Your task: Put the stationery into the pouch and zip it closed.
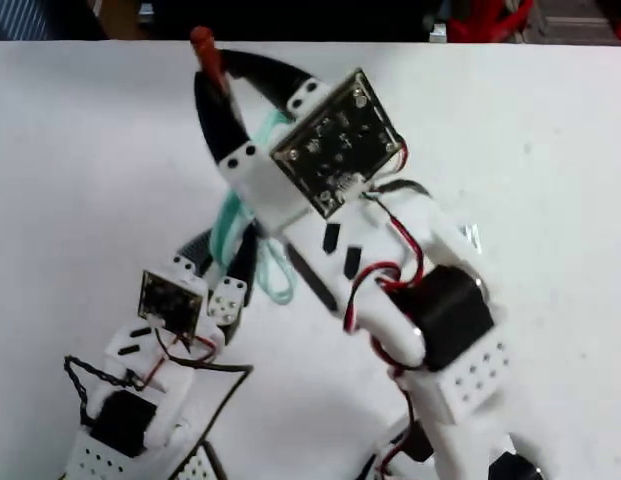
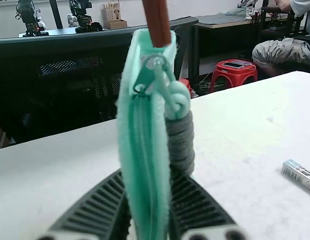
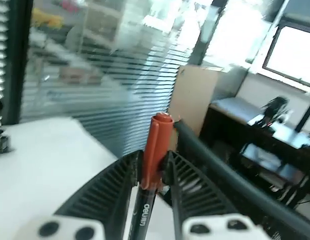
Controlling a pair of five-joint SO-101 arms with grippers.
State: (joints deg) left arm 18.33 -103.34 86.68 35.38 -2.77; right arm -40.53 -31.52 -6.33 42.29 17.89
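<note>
Up at eleven o'clock on the table (image 1: pixel 80 150), the right gripper (image 3: pixel 154 156) was clamped on the red pen (image 3: pixel 155 132), whose red end pointed into free air, clear of the teal pouch (image 2: pixel 142 125). The left gripper (image 2: pixel 147 175) pinched that pouch upright near nine o'clock. By my reading the pen was not yet inside, a small white item (image 2: pixel 299 175) waited at three o'clock, and zipping remained.

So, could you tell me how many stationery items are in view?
2. A red pen clamped in the right tool, clear of the pouch; a small white item lying on the table. More may be hidden inside it.
</note>
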